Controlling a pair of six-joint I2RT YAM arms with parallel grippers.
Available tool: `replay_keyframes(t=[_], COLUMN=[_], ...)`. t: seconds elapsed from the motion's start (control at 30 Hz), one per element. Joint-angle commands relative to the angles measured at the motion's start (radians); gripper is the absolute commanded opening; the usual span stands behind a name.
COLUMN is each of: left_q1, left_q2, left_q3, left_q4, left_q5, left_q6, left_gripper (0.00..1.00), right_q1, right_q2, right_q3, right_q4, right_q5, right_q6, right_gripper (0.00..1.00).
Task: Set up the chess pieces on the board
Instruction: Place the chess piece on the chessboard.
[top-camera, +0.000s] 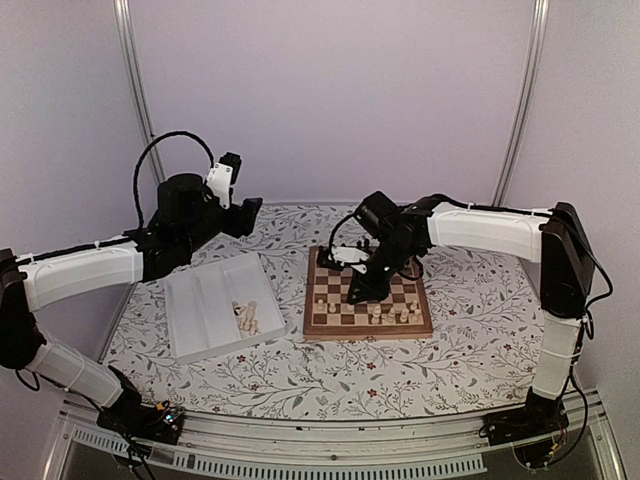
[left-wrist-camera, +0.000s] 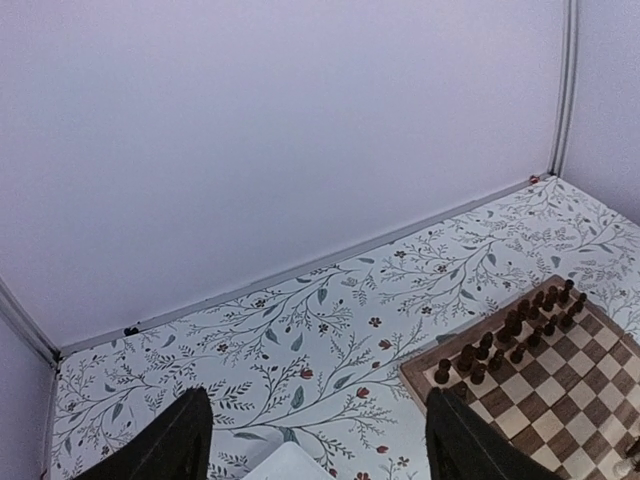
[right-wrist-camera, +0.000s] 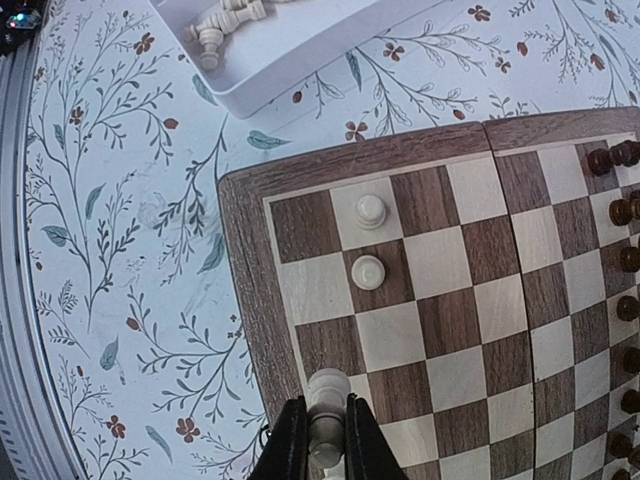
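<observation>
A pale chess piece (right-wrist-camera: 326, 400) stands pinched between the two dark fingers of the right pincer (right-wrist-camera: 320, 440), low over the near-left part of the chessboard (right-wrist-camera: 250, 260), close to its brown frame. Just ahead of that pincer, two more pale pieces (right-wrist-camera: 369, 240) stand on neighbouring squares of the board, one behind the other and a little apart. Farther ahead and to its left, off the board, several loose pale pieces (right-wrist-camera: 215, 25) lie in a white tray (right-wrist-camera: 270, 70) on the leaf-patterned tablecloth (right-wrist-camera: 110, 200). Along the board's edge to the pincer's right runs a row of dark pieces (right-wrist-camera: 625, 250).

The left pincer (left-wrist-camera: 315, 440) hangs released, its fingers spread wide with nothing between them, raised above the tablecloth near the back wall. A corner of the white tray peeks between its fingers, and the board's dark-piece side lies off to its right. In the overhead view the right arm (top-camera: 480, 228) reaches across the board, while the left arm (top-camera: 90, 270) is lifted behind the tray.
</observation>
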Motion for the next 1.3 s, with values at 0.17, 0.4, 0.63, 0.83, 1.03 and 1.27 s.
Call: replay_keyframes(t=[0.17,0.4,0.63,0.83,1.03,1.27], left_q1=[0.024,0.024,0.022,0.022,0.022,0.021], left_q2=[-0.003,0.016,0.008,0.008,0.012,0.012], left_q3=[0.028,0.052,0.048,0.044,0.047,0.046], left_q4=[0.0,-0.034,-0.035,-0.031,-0.035,-0.037], left_q5=[-0.057,-0.035,-0.037,-0.028,-0.004,0.003], left_q6=[-0.059,-0.055,-0.048,-0.043,-0.043,-0.034], left_gripper=[0.77,0.77,0.75,0.75,0.74,0.73], right_q1=[0.034,0.047,0.053,0.056,0.057,0.061], right_q2=[0.056,0.082,0.104,0.111,0.123,0.129], right_q3=[0.0,0.016,0.023,0.03,0.036,0.04], right_q4=[-0.005,-0.009,-0.009,-0.002,0.005,0.003], right_q5=[0.07,0.071,0.078,0.079,0.088,0.075], right_q6=[-0.02,-0.021,-0.02,-0.015,-0.011,-0.001], right_gripper=[0.09,0.1,0.11,0.12,0.13,0.22])
